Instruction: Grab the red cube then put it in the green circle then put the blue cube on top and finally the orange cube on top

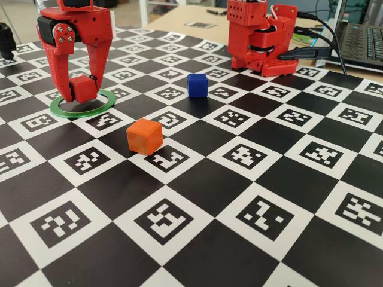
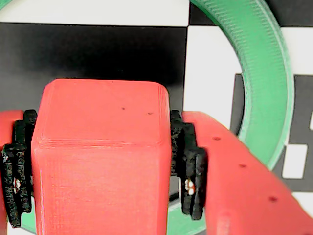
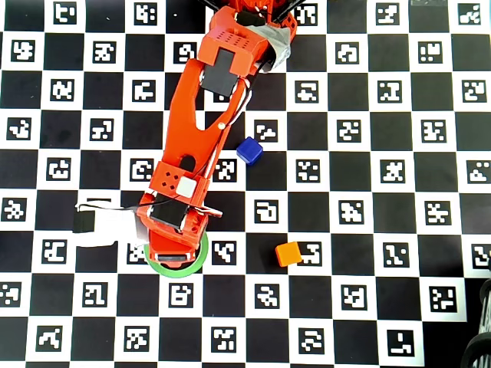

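Note:
My gripper (image 1: 83,89) is shut on the red cube (image 1: 82,88), holding it low inside the green circle (image 1: 108,98). Whether the cube touches the board I cannot tell. The wrist view is mostly filled by the red cube (image 2: 100,156), with a black pad (image 2: 188,161) pressed on each side and the green circle (image 2: 264,73) curving behind it. In the overhead view the arm hides the cube, and only the front arc of the green circle (image 3: 178,268) shows. The blue cube (image 1: 197,85) (image 3: 249,150) and the orange cube (image 1: 144,136) (image 3: 288,254) stand apart on the board.
The red arm base (image 1: 263,42) stands at the board's far side, with cables running right toward a laptop (image 1: 365,36). A white cable bundle (image 3: 100,222) lies left of the gripper in the overhead picture. The checkered marker board (image 1: 239,227) covers the table.

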Controlling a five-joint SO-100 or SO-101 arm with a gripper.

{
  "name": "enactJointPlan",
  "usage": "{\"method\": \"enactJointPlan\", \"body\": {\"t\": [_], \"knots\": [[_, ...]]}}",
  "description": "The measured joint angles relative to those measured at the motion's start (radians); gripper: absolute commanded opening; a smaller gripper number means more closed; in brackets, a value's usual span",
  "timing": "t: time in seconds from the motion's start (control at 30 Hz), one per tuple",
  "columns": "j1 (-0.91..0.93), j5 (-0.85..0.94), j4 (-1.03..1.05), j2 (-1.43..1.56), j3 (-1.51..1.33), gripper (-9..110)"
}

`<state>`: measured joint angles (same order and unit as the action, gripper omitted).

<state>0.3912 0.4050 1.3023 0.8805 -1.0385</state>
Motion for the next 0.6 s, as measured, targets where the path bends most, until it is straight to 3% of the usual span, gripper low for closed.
{"method": "enactJointPlan", "body": {"t": [0.6], "knots": [[0.014,-0.003,-0.021,-0.017,-0.006,2]]}}
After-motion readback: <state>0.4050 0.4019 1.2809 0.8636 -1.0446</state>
